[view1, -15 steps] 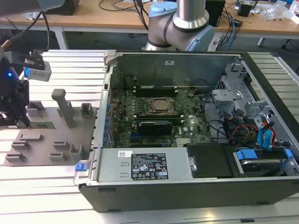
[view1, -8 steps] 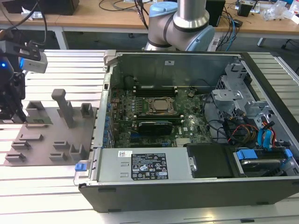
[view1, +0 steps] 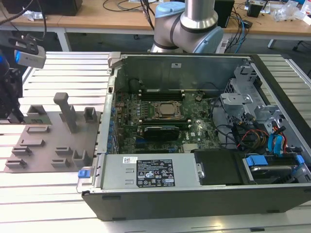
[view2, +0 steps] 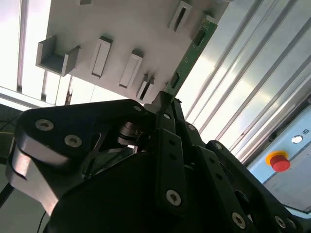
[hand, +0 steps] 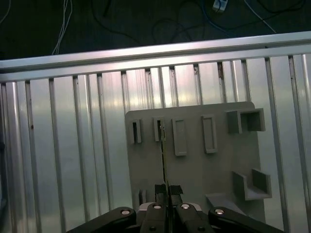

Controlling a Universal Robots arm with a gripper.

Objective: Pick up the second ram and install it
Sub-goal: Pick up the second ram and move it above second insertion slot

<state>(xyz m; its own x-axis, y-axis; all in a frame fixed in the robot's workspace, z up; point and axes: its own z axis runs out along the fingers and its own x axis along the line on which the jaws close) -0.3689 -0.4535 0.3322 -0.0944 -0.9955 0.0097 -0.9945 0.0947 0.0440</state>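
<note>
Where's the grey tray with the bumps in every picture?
Exterior view: grey tray at the exterior view's left of the computer case, on the slatted table.
Second wrist view: grey tray behind the second ram in the gripper.
First wrist view: grey tray beyond the gripper.
Shared landmark: the slatted table.

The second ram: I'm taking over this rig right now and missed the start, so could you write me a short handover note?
Gripper: shut on the second ram, a long thin dark-green circuit-board stick, held by one end.
Where: the ram hangs over the grey plastic tray. I cannot tell whether it is clear of the tray's slots.
Done: the grasp.
Left: the install. The open black computer case with its green motherboard stands to the exterior view's right of the tray.
</note>
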